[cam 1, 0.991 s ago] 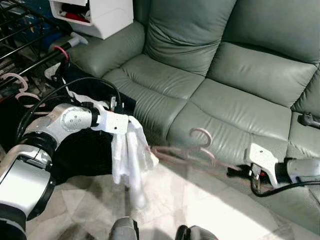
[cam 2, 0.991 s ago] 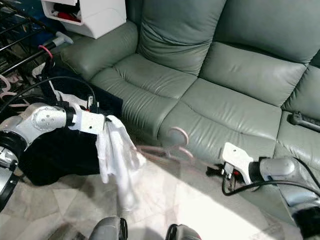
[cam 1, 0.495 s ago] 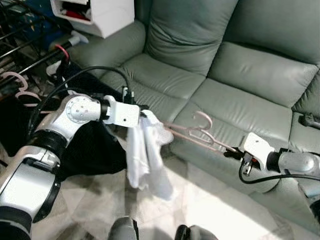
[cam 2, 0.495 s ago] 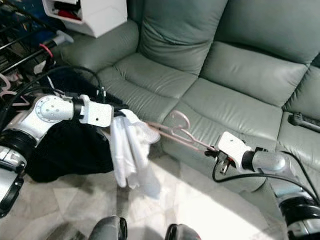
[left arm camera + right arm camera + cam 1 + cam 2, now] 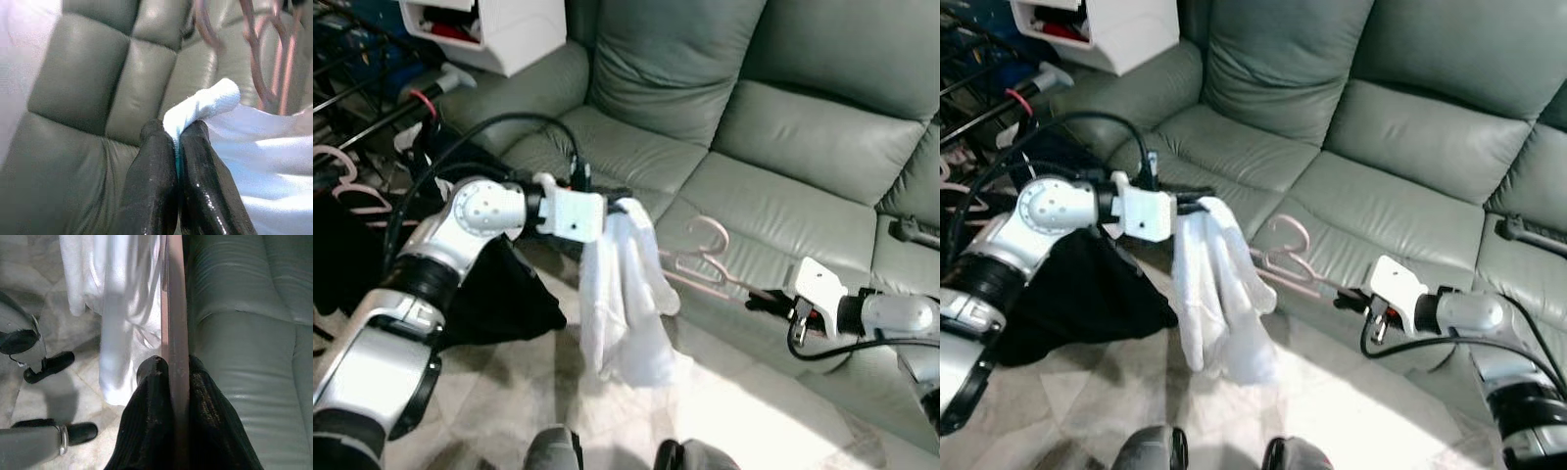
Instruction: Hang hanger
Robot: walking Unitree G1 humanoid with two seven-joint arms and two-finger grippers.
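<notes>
Pink hanger (image 5: 705,262) level, hook up, right hand (image 5: 762,301) gripping one end, left hand (image 5: 613,199) pinching white garment (image 5: 625,294)

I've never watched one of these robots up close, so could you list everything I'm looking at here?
Sofa: one, grey-green leather, across the back.
White garment: one, hanging from the left gripper.
Pink hangers: at least two, one at the far left by the rack, one held before the sofa seat, end in the right gripper.
Black cloth: one, heaped on the floor beside the sofa.
White storage box: one, behind the sofa arm.
Drying rack: one, dark metal, far left.
Left gripper: shut on the white garment.
Right gripper: shut on the pink hanger.
</notes>
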